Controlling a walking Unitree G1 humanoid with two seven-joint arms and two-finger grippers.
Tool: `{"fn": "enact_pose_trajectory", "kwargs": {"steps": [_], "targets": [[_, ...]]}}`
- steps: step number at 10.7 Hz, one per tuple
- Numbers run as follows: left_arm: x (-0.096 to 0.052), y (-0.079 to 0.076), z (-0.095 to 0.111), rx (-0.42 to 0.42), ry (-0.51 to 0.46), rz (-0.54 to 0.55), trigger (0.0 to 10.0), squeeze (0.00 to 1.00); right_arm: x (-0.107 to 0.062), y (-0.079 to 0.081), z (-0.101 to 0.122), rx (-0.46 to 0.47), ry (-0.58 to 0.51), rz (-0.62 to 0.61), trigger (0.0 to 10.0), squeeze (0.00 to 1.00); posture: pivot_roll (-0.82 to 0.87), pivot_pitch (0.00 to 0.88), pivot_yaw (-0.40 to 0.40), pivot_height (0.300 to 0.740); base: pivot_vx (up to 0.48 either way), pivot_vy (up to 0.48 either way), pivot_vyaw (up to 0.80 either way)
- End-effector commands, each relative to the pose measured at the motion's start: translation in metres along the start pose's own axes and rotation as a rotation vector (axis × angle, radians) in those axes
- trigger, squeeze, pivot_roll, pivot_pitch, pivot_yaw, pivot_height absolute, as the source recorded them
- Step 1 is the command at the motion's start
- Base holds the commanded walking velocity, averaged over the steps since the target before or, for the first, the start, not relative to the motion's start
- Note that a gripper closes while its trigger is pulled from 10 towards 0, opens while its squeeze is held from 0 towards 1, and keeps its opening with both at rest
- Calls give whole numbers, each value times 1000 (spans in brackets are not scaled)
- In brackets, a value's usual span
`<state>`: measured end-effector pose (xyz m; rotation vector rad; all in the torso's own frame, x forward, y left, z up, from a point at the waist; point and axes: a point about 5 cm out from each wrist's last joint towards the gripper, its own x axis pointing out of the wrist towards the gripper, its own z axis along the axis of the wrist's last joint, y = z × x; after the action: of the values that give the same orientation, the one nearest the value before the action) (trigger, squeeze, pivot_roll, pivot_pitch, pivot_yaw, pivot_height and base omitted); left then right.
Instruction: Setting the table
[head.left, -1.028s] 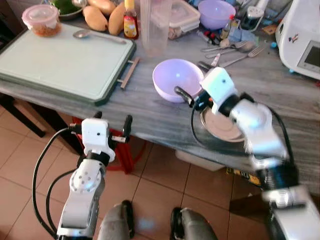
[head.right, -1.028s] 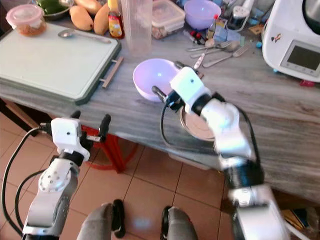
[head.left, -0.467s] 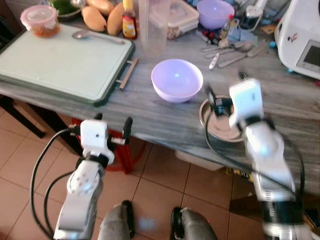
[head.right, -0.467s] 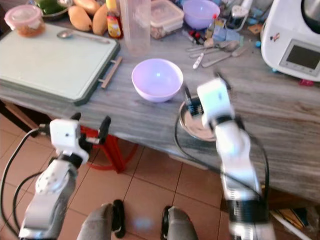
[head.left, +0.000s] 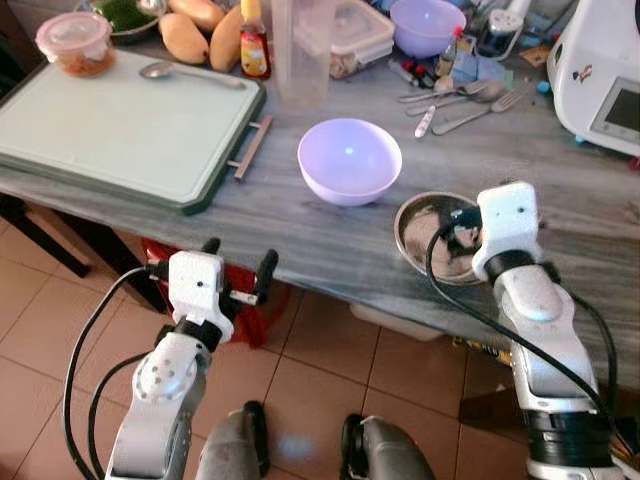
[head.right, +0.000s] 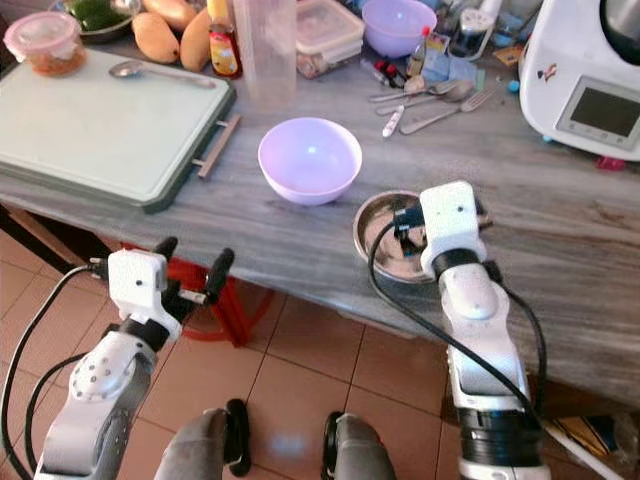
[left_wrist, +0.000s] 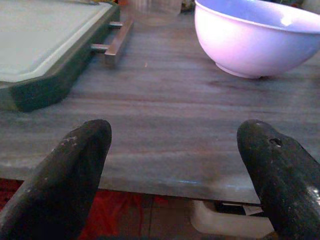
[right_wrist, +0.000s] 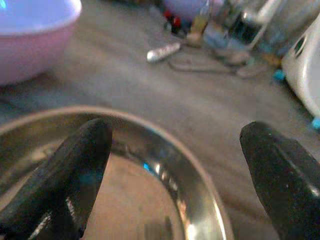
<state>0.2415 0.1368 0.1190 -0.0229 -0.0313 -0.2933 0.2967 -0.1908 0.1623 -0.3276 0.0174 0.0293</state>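
No writing can be read on the bottle (head.left: 255, 40) or the white appliance (head.right: 585, 70). The right claw (right_wrist: 175, 175) hangs spread over the steel bowl (head.right: 385, 238) near the front edge of the grey surface (head.left: 300, 240); a second ago it was at the lilac bowl (head.left: 350, 160), which now stands apart, beside the steel one. The left claw (left_wrist: 175, 175) is spread too, level with the surface's edge, slightly farther from it than before. Cutlery (head.right: 430, 100) lies farther back, and a spoon (head.left: 185, 72) lies on the green board (head.left: 110, 125).
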Motion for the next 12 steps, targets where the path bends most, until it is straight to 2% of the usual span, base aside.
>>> {"fn": "enact_pose_trajectory", "kwargs": {"steps": [1, 3, 5, 7, 8, 12], "targets": [[-2, -2, 2, 3, -1, -18, 10000, 0, -1, 1, -3, 26, 34, 14, 10000, 1000, -41, 201, -35, 740, 0, 0, 0], [-2, -2, 2, 3, 2, -24, 10000, 0, -2, 7, -9, 51, 88, 54, 10000, 902, -41, 200, -34, 740, 0, 0, 0], [-1, -4, 2, 4, 6, -32, 10000, 0, -3, 13, -14, 110, 176, 83, 10000, 733, -42, 200, -39, 740, 0, 0, 0], [0, -6, 4, 7, 5, -38, 10000, 0, -4, 21, -15, 173, 210, 130, 10000, 341, -42, 201, -37, 740, 0, 0, 0], [1, -7, 4, 8, 4, -38, 10000, 0, -5, 27, -14, 197, 222, 170, 10000, 0, -44, 202, -37, 740, 0, 0, 0], [2, -8, 4, 12, 10, -41, 10000, 0, -1, 40, -9, 260, 229, 228, 10000, 0, -42, 206, -35, 740, 0, 0, 0]]}}
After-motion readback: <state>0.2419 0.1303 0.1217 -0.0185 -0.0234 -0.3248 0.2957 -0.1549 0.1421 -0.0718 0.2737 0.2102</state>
